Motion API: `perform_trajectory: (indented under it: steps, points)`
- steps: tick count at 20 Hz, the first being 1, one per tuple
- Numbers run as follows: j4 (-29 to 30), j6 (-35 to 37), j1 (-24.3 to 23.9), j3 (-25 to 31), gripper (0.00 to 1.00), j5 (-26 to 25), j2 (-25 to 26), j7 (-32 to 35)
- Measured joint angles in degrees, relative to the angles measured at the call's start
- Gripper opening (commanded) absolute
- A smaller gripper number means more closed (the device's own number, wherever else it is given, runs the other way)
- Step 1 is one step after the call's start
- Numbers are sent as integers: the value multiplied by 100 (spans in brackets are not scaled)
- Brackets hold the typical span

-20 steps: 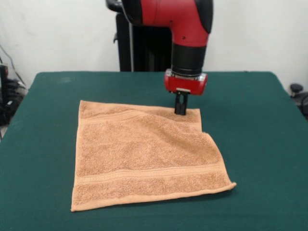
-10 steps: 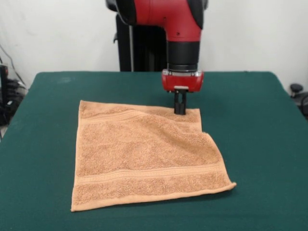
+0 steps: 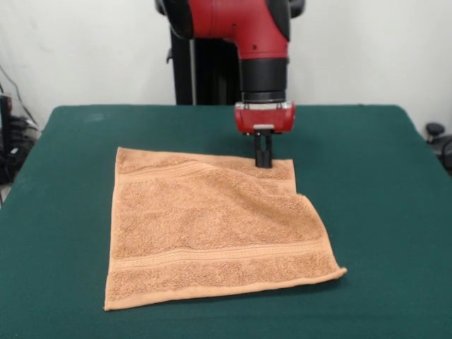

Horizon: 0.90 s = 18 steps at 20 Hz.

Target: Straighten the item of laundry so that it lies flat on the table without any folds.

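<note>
The green table (image 3: 374, 212) stretches out on every side of the gripper (image 3: 263, 164). The orange-tan towel (image 3: 212, 226) spreads mostly toward the camera and to the picture's left of the gripper, largely flat, though its far right corner, just right of the gripper, looks folded under, leaving a stepped edge. The gripper points down at a tilt, its dark fingers (image 3: 263, 150) drawn narrowly together, tips at the towel's far edge; whether they pinch cloth I cannot tell.

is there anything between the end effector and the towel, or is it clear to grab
Nothing visible stands between them. The end effector is down at the towel, at its far edge near the stepped-in corner, and the table around it is bare.
</note>
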Motion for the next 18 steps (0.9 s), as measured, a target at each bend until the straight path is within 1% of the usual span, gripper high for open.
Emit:
perform_trajectory:
  steps: [11, 18]
  points:
    - [7, -39, -100, 57, 0, -121, -1, 0]
    - [27, -40, -395, 263, 0, -406, -24, 0]
